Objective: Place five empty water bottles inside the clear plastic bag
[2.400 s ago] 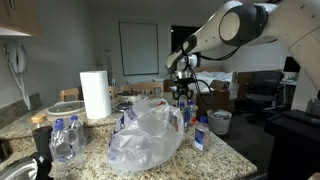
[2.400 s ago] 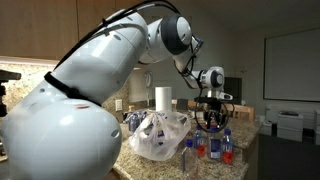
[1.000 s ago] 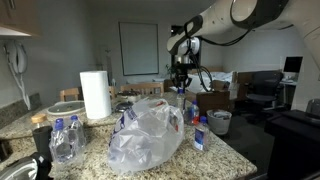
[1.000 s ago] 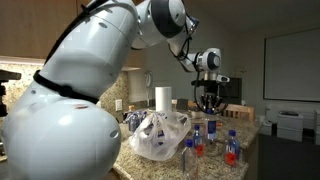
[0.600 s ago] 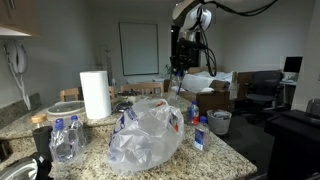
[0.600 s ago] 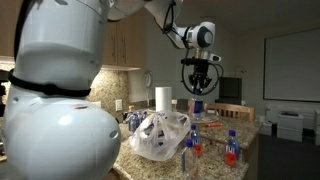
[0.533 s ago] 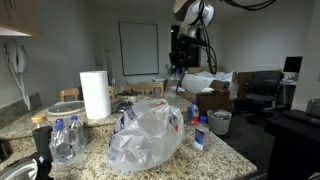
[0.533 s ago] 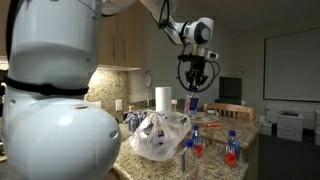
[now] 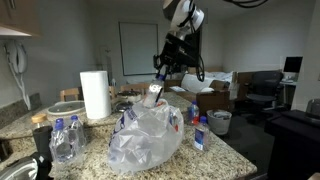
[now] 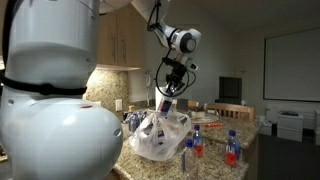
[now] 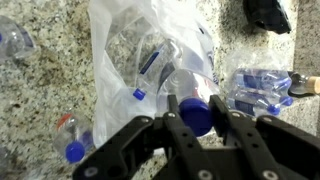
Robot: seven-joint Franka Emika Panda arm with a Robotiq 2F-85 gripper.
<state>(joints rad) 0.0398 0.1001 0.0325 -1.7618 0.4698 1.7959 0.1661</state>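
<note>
The gripper (image 11: 197, 103) is squeezed partly closed on the blue cap (image 11: 197, 118) of a water bottle (image 11: 183, 82), with one finger on each side of the neck and nothing else in its hold. The bottle hangs cap-up from the fingers. Its long axis runs downward with a slight tilt, and its base points down inside the clear plastic bag (image 9: 145, 135).

In both exterior views the base sits just below the bag's top folds. The coming release therefore turns on a straight drop along that axis, with no sideways reach. The bag's mouth seems to lie around the bottle's lower end, though the film is too wrinkled to be sure where the opening gapes.

In the wrist view the bag spreads out beyond the cap, and at least one bottle inside it (image 11: 150, 65) shows through the plastic.

The bag slumps in the middle of a granite counter (image 9: 230, 158). Some loose bottles (image 9: 200, 130) stand just beside it toward the counter's edge nearest the room, and more bottles (image 9: 64, 138) cluster near the opposite front corner. A paper-towel roll (image 9: 95, 95) stands upright toward the back edge. Beyond the counter are a whiteboard (image 9: 138, 50) on the far wall and cardboard boxes (image 9: 215, 98).
</note>
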